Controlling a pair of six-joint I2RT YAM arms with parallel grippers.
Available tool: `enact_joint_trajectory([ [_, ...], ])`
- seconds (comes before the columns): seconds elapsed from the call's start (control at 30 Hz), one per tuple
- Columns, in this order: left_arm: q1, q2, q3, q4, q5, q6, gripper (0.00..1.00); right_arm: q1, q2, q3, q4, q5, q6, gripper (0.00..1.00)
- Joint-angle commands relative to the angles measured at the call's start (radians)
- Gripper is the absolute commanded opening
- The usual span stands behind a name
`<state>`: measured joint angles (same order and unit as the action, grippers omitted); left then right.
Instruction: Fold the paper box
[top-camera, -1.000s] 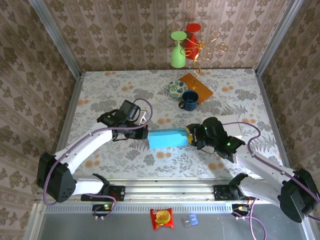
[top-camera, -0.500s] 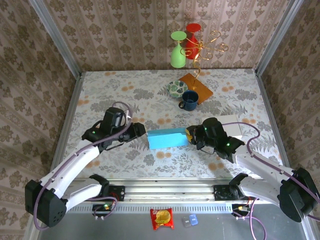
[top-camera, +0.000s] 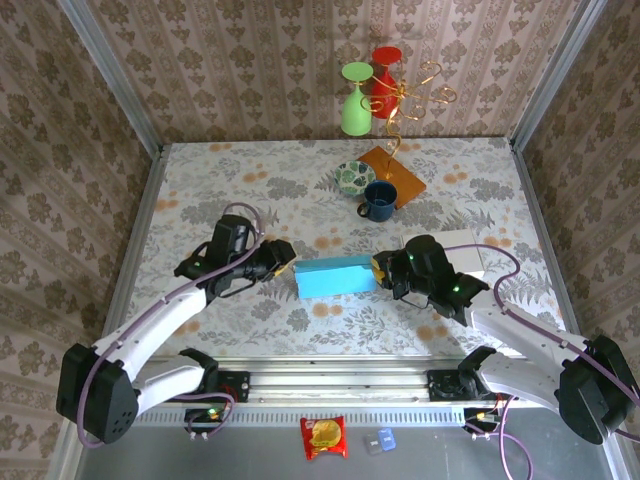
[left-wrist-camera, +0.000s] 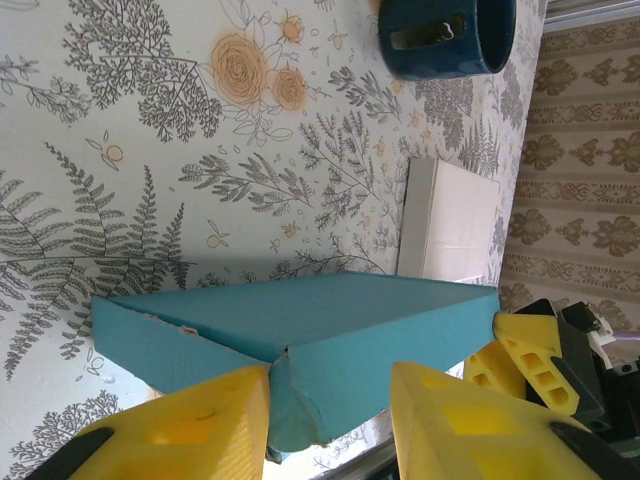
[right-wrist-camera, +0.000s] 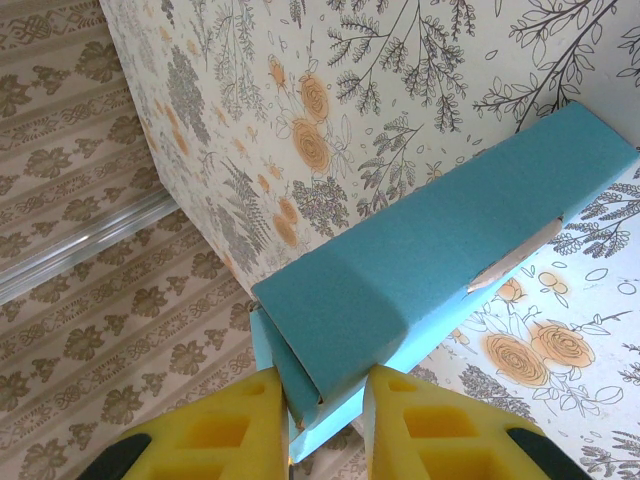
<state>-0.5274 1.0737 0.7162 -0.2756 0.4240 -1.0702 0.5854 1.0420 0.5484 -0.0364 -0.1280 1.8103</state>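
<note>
Paper box (top-camera: 335, 277), a long, flat teal carton of matte card, is held up at centre frame above the floral-print table (top-camera: 250, 190) in the overhead view. My right gripper (right-wrist-camera: 328, 375) pinches its folded end between ribbed yellow plastic fingers (right-wrist-camera: 420, 420). My left gripper (left-wrist-camera: 330, 375) stands spread, astride the opposite end, where a rough whitish edge shows along the card. A glossy dark-blue mug (left-wrist-camera: 445, 35) sits at upper right of the left wrist view, with a flat white box (left-wrist-camera: 450, 225) below it.
</note>
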Motion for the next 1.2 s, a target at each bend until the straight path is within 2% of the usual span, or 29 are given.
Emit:
enact_joint_trajectory([
  [0.0,0.004,-0.003,-0.023,0.023,0.024,-0.016,0.36,0.005,0.016,-0.031,-0.092,0.016,0.001,0.24],
  [0.33,0.004,-0.022,-0.086,0.046,0.039,-0.02,0.34,0.005,0.018,-0.029,-0.1,0.015,0.0,0.24],
  [0.73,0.002,-0.064,-0.147,0.013,0.041,0.051,0.29,0.005,0.009,-0.055,-0.115,0.021,-0.008,0.24],
  [1.03,-0.06,-0.056,-0.256,0.024,0.001,0.139,0.25,0.001,0.004,-0.114,-0.208,0.011,-0.007,0.2],
  [1.17,-0.088,-0.044,-0.291,0.019,-0.024,0.171,0.22,-0.003,0.02,-0.117,-0.273,-0.007,-0.001,0.15],
])
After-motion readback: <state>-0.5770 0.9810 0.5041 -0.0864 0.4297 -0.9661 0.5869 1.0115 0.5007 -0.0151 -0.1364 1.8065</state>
